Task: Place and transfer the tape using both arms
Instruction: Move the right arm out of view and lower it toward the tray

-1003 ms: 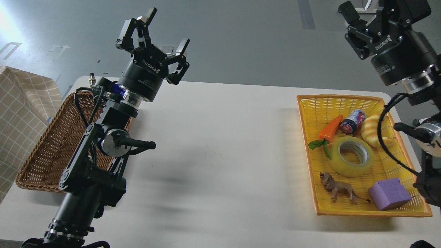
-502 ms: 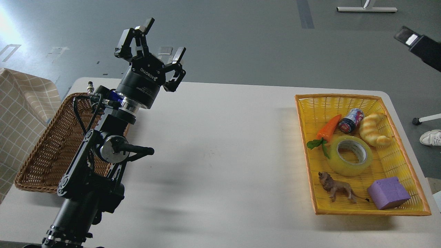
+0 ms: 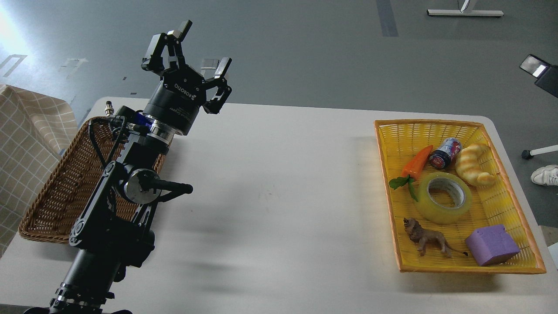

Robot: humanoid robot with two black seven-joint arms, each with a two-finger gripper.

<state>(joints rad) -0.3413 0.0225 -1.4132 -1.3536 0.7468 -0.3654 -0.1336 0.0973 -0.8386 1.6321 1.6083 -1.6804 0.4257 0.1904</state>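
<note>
The tape (image 3: 444, 197), a wide translucent yellow roll with a grey-white core, lies flat in the middle of the yellow basket (image 3: 429, 126) at the table's right. My left gripper (image 3: 203, 47) is open and empty. It is raised above the table's far left, by the brown basket and far from the tape. Of my right arm only a black finger tip with a pale pad (image 3: 539, 71) shows at the right edge, above and behind the yellow basket. Its other finger is out of view.
The yellow basket also holds a toy carrot (image 3: 417, 163), a small can (image 3: 445, 153), a croissant toy (image 3: 472, 165), a lion figure (image 3: 428, 238) and a purple block (image 3: 491, 244). A brown wicker basket (image 3: 52, 192) stands at the left under my left arm. The white table (image 3: 279, 187) lies between the baskets.
My right arm has swung down and out of the top right, leaving only a finger tip at the edge. My left gripper has shifted slightly left and stays open. The tape has not moved.
</note>
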